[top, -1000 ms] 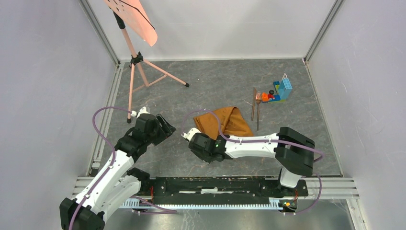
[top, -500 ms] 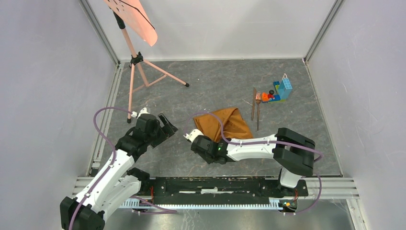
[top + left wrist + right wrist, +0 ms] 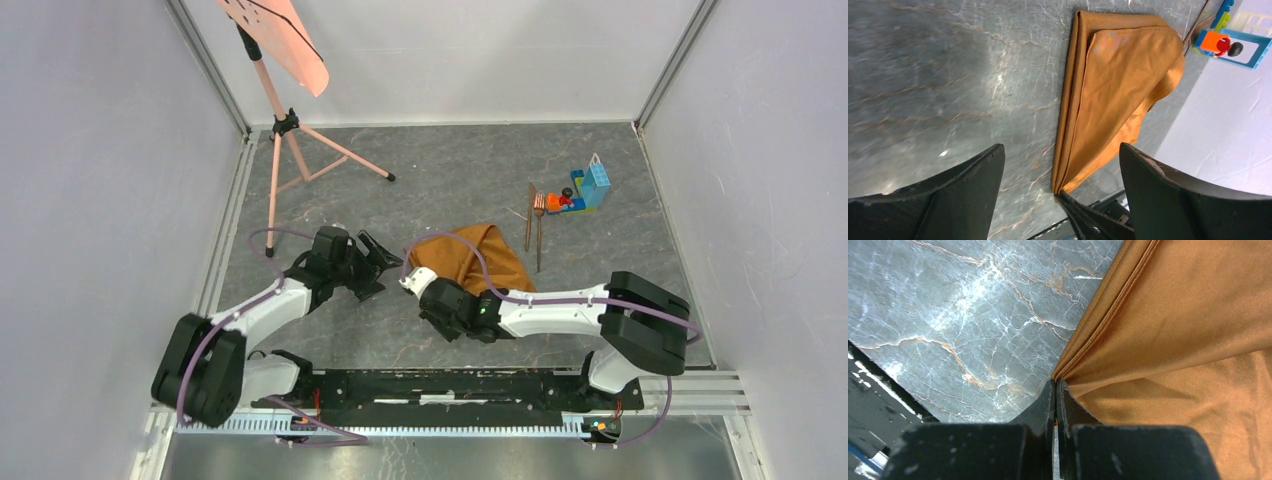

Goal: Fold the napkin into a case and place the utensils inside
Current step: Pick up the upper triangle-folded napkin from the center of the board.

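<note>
- The napkin (image 3: 480,255) lies on the worktop (image 3: 450,180) near its middle, a little toward the near edge. It is folded into a flat, layered triangle.
- The right hand (image 3: 410,278) is fully closed, pinching the napkin's near-left corner. The right wrist view shows the cloth gathered into creases at the fingertips.
- The left hand (image 3: 385,262) is wide open and holds nothing. It sits just beside that same corner, on its left, with its opening facing the cloth.
- Key relation: the napkin lies to the right of the left hand and on the far side of the right hand. Its long folded edge runs away from the pinched corner, roughly near to far along the napkin's left side. Its peak points toward the far edge.
- The left hand is the free one and is close to the held corner. Judgement: it is well placed to take a layer or steady the fold.
- The utensils (image 3: 535,228) lie side by side just off the napkin's far-right side, next to the toy bricks (image 3: 582,188). Their long axes run near to far, and the fork's tines appear to point to the far edge.
- The right arm is nearer to the utensils. They are not yet inside the napkin.
</note>
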Robot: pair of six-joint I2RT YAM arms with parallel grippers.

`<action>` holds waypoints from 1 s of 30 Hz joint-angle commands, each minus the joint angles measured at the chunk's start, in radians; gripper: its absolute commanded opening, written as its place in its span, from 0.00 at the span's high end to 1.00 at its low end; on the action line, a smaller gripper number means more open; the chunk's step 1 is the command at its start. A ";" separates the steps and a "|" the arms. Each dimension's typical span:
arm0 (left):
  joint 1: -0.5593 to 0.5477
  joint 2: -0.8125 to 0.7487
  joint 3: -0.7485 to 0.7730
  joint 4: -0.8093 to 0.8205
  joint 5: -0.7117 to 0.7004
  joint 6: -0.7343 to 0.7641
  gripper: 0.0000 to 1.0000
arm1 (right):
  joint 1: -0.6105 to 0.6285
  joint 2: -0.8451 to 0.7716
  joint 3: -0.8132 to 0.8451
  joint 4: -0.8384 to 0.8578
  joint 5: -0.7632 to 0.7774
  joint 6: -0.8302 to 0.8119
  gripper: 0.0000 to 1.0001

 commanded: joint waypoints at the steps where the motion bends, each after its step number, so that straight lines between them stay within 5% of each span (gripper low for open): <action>1: -0.006 0.159 0.019 0.310 0.110 -0.177 0.12 | -0.020 -0.072 -0.036 0.090 -0.047 -0.018 1.00; 15: -0.060 0.473 0.102 0.432 -0.019 -0.171 0.36 | -0.059 -0.134 -0.073 0.122 -0.084 -0.022 1.00; 21: -0.100 0.468 0.171 0.225 -0.179 -0.128 0.39 | -0.067 -0.149 -0.074 0.122 -0.088 -0.022 1.00; 30: -0.107 0.559 0.270 0.113 -0.215 -0.136 0.48 | -0.075 -0.156 -0.080 0.133 -0.094 -0.016 1.00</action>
